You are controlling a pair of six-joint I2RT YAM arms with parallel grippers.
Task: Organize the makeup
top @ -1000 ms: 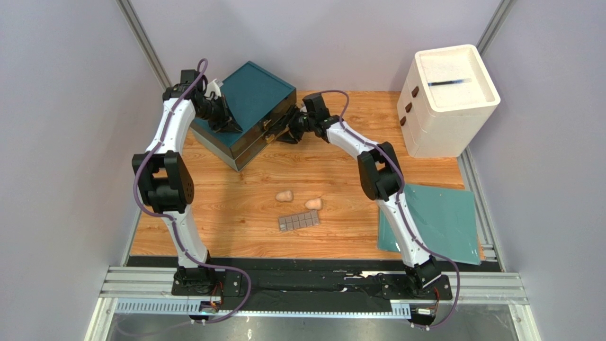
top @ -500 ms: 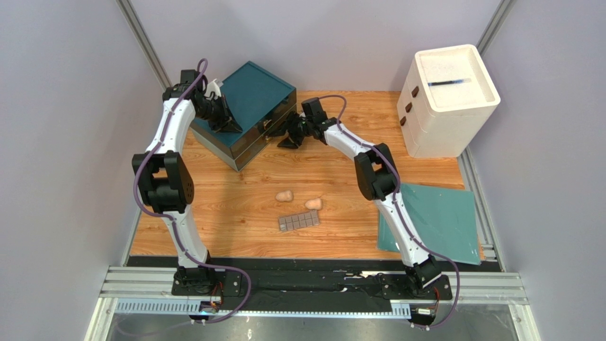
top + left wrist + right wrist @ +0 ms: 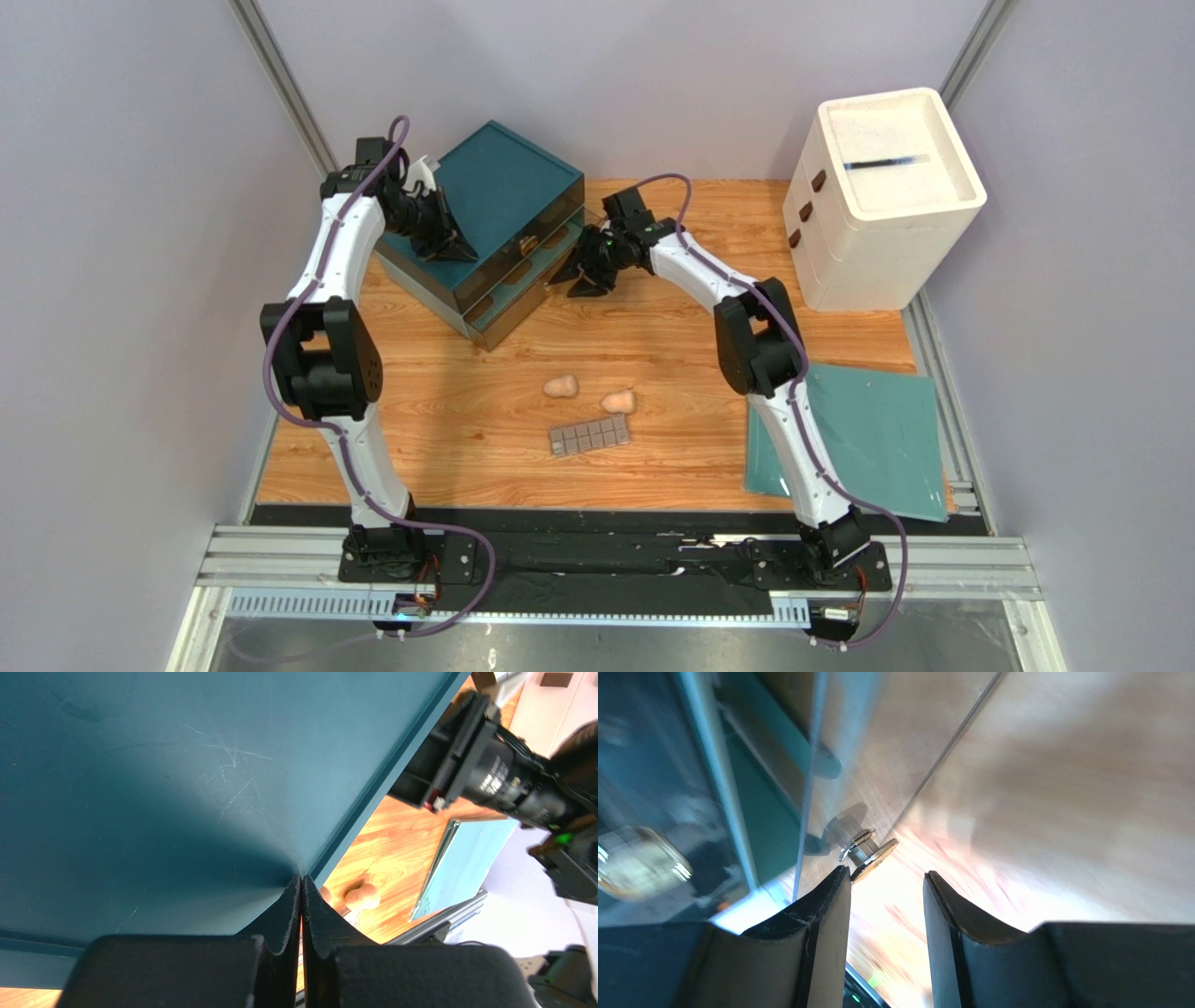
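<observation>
Two peach sponges (image 3: pixel 561 384) (image 3: pixel 617 402) and the grey-brown palette (image 3: pixel 589 437) lie on the wooden table in front of the teal drawer box (image 3: pixel 498 189). One sponge also shows in the left wrist view (image 3: pixel 361 896). No bottles show clearly; a blurred pale round thing (image 3: pixel 636 862) is the knob on the box's upper drawer. My left gripper (image 3: pixel 456 249) (image 3: pixel 302 878) is shut and empty, its tips pressed on the box lid near its edge. My right gripper (image 3: pixel 579 276) (image 3: pixel 885 878) is open at a drawer front, the metal knob (image 3: pixel 868 850) just past its left fingertip.
A white drawer unit (image 3: pixel 884 189) stands at the back right. A flat teal mat (image 3: pixel 863 441) lies at the near right, partly over the table edge. A drawer of the teal box is partly pulled out (image 3: pixel 526 294). Grey walls close in both sides.
The teal box's drawer has slid out toward the near right, and my right gripper has drawn back with it. The left arm has not moved.
</observation>
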